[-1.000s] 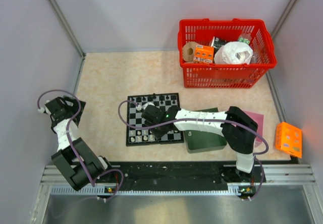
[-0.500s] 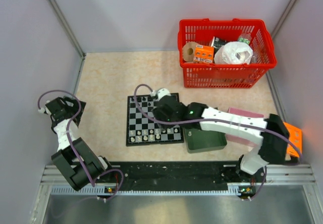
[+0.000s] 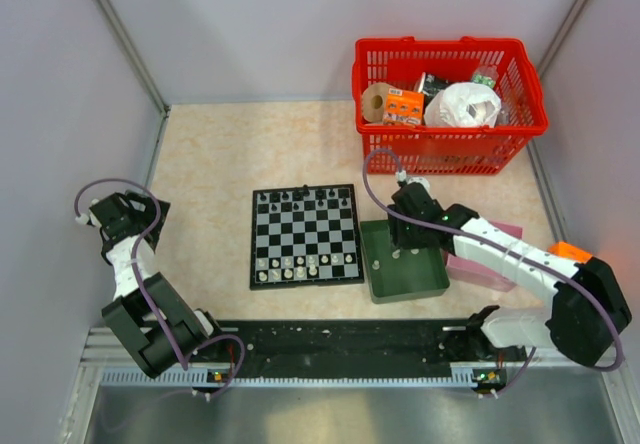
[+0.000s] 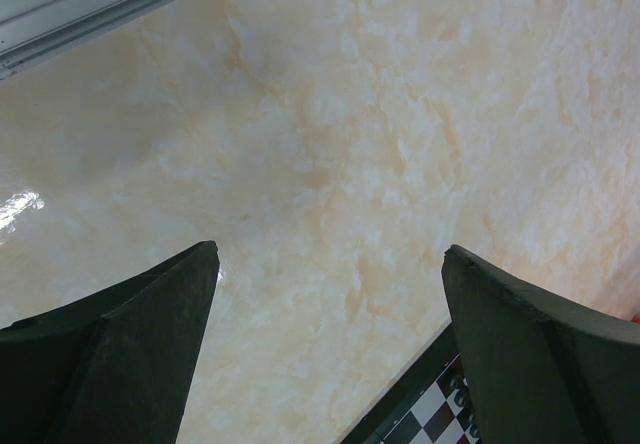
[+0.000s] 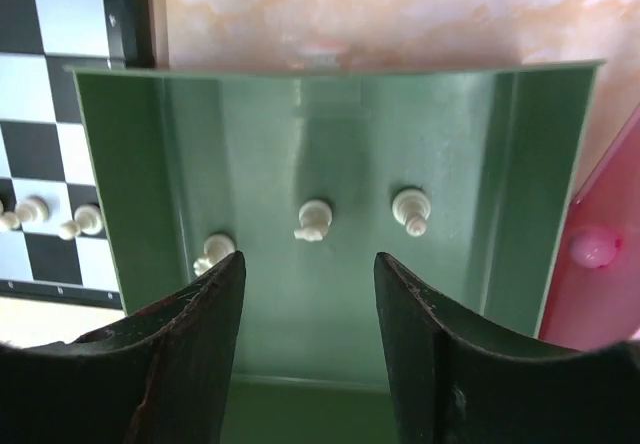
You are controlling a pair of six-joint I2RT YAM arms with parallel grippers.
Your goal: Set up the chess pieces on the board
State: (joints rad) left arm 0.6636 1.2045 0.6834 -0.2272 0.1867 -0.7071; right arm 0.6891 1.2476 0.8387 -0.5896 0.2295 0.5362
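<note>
Green tray sits just right of the board; whether the two touch, I can't tell. Right gripper hangs over the tray with its jaws apart and nothing between them; bare tray floor shows through the gap on its wrist camera. Three white pieces are in the tray, spread across its middle. The leftmost is partly covered by a fingertip, and none is clear enough to name. How high the gripper is above them can't be judged. On the board, black pieces line the far edge and more white ones fill the near rows, too small from overhead to count or name. Pink box is right of the tray, largely hidden under the right arm; the wrist view catches only a sliver of it. Left gripper is at the table's left edge, well apart from the board, jaws wide and holding nothing. Its camera shows marbled tabletop and one board corner cut off at the bottom. Red basket stands at the far right, its contents a jumble.
</note>
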